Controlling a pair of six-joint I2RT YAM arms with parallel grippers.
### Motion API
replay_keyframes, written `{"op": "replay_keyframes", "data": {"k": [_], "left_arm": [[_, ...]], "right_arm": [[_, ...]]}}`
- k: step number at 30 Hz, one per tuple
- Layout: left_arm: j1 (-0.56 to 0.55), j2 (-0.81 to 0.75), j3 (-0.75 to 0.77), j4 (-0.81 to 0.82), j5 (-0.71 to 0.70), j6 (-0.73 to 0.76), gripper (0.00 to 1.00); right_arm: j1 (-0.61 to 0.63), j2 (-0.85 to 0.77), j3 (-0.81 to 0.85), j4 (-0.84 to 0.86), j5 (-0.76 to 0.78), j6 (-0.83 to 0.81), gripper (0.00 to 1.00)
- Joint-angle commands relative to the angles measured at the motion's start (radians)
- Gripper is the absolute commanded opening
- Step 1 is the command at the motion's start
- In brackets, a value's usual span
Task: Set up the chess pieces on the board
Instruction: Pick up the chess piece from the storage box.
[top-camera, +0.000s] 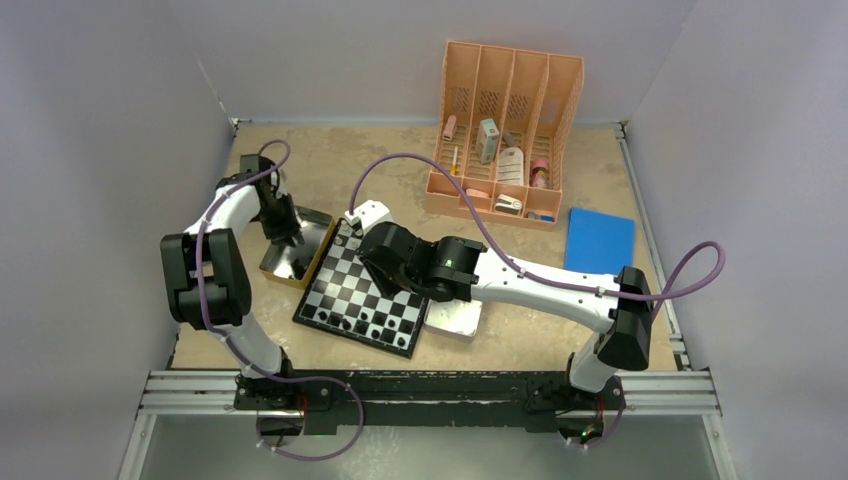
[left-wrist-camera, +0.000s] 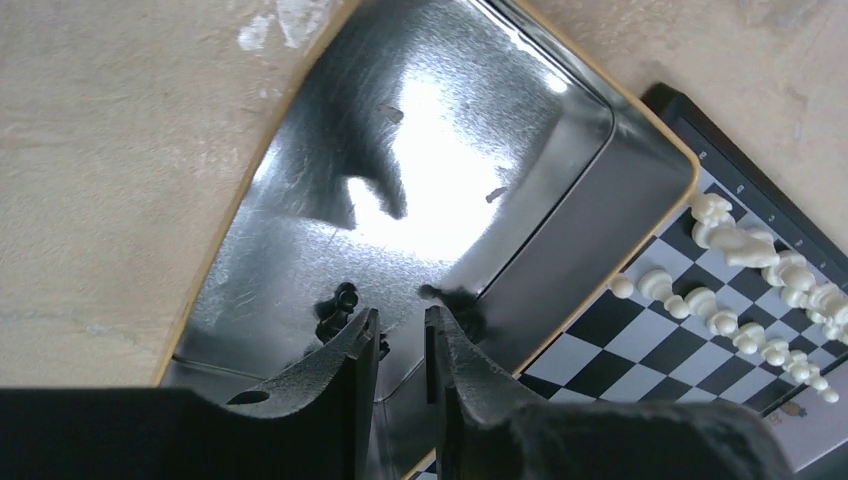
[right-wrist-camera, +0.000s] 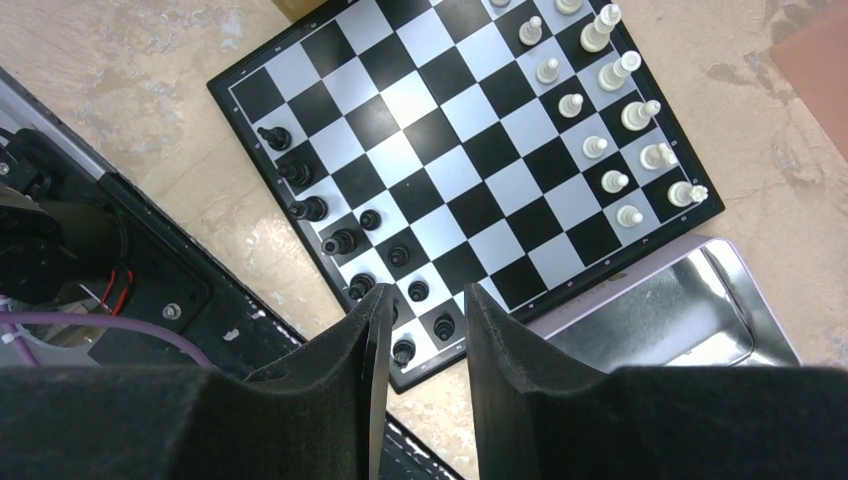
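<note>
Left jaws are hanging low inside the silver metal tray (left-wrist-camera: 450, 130), which is sitting right against the board (top-camera: 342, 293) on its left side. Their fingers (left-wrist-camera: 345, 370) are standing a narrow slit apart. One black piece (left-wrist-camera: 340, 305) is lying on the tray floor just outside one finger, and another (left-wrist-camera: 452, 300) is sitting at the other fingertip by the tray wall. Nothing is getting pinched in the slit. Right jaws are hovering above the board's near corner, slightly spread and gripping nothing, with black pieces (right-wrist-camera: 310, 208) standing on the squares under and beside the gap. White pieces (right-wrist-camera: 600, 148) are standing in two rows along the opposite edge. Board is lying angled on the bench (top-camera: 330, 160), and a second silver tray (right-wrist-camera: 650, 310) is butting against its right edge.
</note>
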Motion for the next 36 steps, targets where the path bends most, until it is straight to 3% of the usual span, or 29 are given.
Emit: {"op": "replay_keyframes", "data": {"k": [1, 17, 24, 32, 36], "left_arm": [[0.015, 0.015, 0.032, -0.001, 0.066, 0.114, 0.22], [0.02, 0.035, -0.058, 0.004, -0.068, 0.123, 0.26], [0.02, 0.053, -0.078, 0.016, -0.038, 0.124, 0.25], [0.02, 0.045, -0.101, 0.019, -0.033, 0.13, 0.19], [0.02, 0.042, -0.095, 0.017, -0.011, 0.129, 0.1]], "right_arm": [[-0.002, -0.042, -0.006, 0.024, -0.002, -0.002, 0.35], [-0.009, -0.046, -0.01, 0.03, -0.006, -0.015, 0.35], [-0.011, -0.045, -0.007, 0.028, -0.007, -0.009, 0.35], [-0.01, -0.05, -0.01, 0.03, -0.009, 0.005, 0.35], [-0.01, -0.053, -0.007, 0.029, -0.009, 0.015, 0.35]]}}
